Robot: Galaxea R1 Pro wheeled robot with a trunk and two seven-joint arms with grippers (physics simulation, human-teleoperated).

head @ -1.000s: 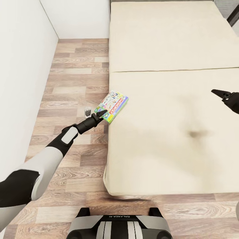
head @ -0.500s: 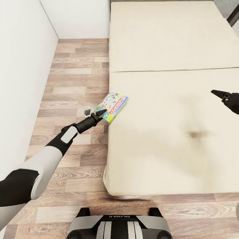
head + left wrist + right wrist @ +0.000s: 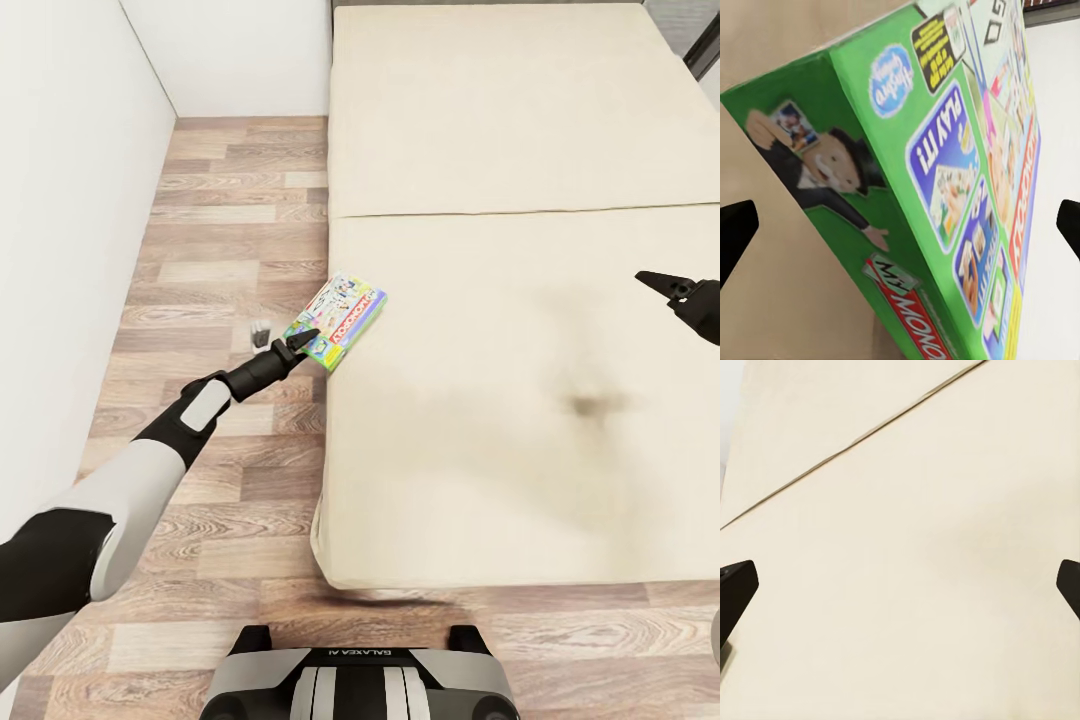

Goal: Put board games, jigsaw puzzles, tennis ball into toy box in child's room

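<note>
Starting on the left: the left gripper [image 3: 303, 339] sits right at the near corner of the Monopoly box [image 3: 338, 309], which hangs partly over the bed's [image 3: 520, 400] edge, just ahead of the fingers. Compared with a second ago the arm has barely moved; the fingertips were already at that corner. The box itself hasn't budged. In the left wrist view the two dark fingers [image 3: 736, 232] sit wide apart at the picture's edges with the green side of the box [image 3: 937, 195] running between them, so the claw is spread and nothing is pinched yet. My read: it's lined up to clamp the box's edge, and the grab is the next thing needed before any carrying to the toy box can happen.

Over to the right, the right gripper [image 3: 668, 285] hovers above the mattress, well away from the box, also spread, with bare cream mattress [image 3: 900, 547] between its fingers. It's basically where it was.
</note>
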